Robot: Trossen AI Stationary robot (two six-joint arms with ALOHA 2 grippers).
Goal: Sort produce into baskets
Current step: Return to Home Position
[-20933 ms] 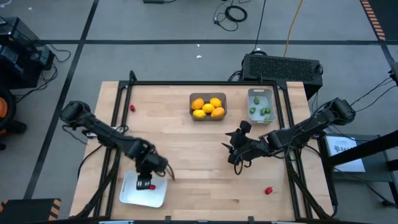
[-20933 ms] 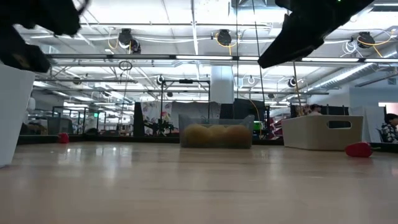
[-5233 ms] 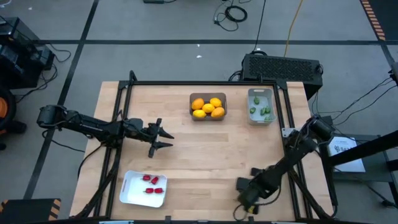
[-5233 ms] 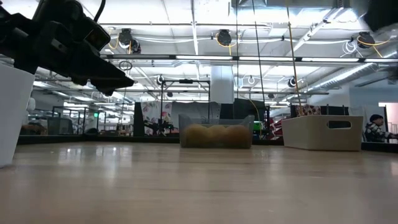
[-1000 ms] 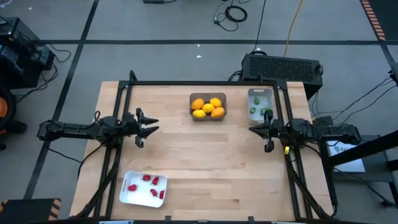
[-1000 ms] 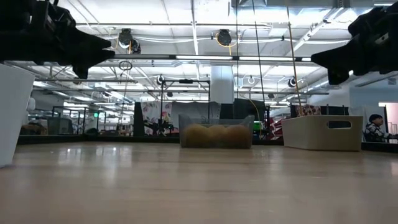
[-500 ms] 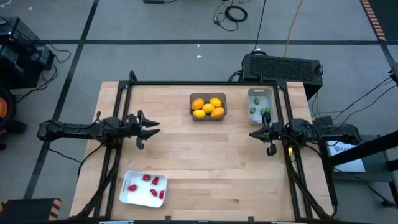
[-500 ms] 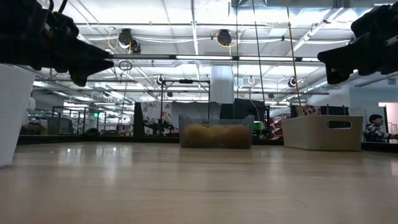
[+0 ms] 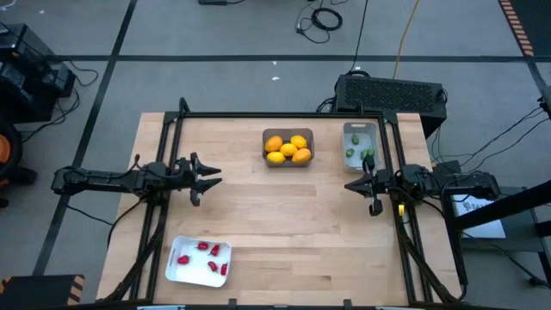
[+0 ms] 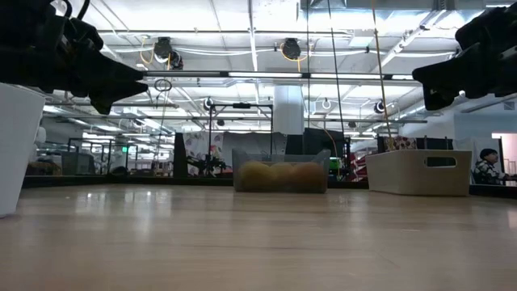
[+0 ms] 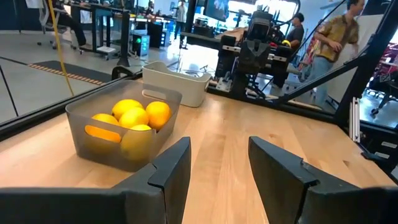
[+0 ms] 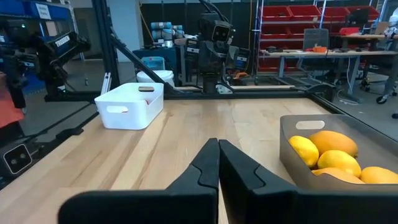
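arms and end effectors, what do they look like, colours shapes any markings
The left arm and right arm are slim, jointed and dark all over. The left end effector has two matte black, flat-faced angular fingers; the right end effector has the same, tapering to wedge tips. A small yellow mark shows on the right arm.

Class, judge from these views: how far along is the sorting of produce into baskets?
Sorting looks done: yellow and orange fruits sit in the dark grey bin, green pieces in the pale bin, red pieces in the white tray. Nothing in hand: left gripper open, right gripper shut, both empty. Only parking the arms seems left.
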